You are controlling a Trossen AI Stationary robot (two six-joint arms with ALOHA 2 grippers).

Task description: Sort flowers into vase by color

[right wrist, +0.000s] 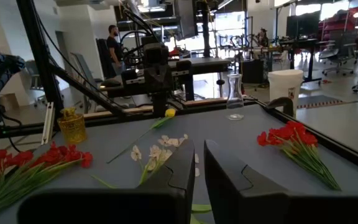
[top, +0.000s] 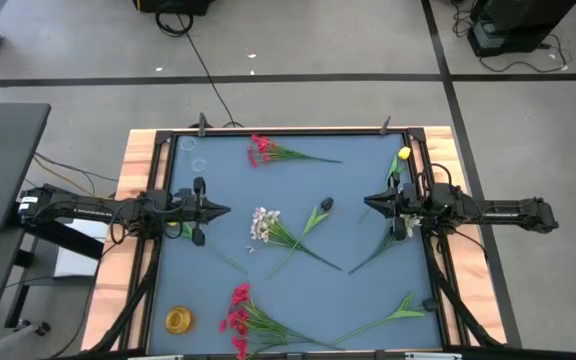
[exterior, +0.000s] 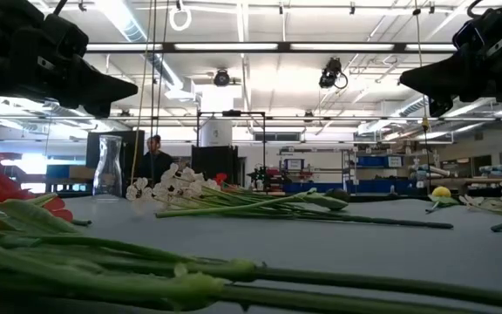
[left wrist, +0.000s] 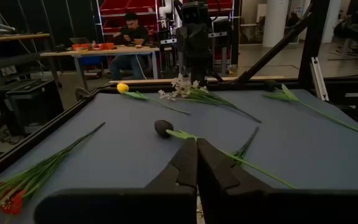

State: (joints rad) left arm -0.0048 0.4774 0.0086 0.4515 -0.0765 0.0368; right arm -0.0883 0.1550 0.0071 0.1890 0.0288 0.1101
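Flowers lie flat and scattered on the blue mat: a red cluster (top: 259, 150) near the far edge, another red cluster (top: 237, 310) near the near edge, a white spray (top: 260, 224) in the middle, a dark bud (top: 326, 204) and a yellow bud (top: 405, 153). A clear glass vase (right wrist: 234, 96) stands at the far left corner and a yellow vase (top: 178, 320) at the near left. My left gripper (top: 225, 210) hovers shut over the mat's left side. My right gripper (top: 368, 205) hovers over the right side, open by a narrow gap. Neither touches a flower.
A raised black frame (top: 298, 132) borders the mat. Leafy green stems (top: 393, 312) lie at the near right. A white sprig (top: 400, 226) lies under the right arm, and a stem (top: 186, 229) under the left. People (left wrist: 129, 31) sit beyond the table.
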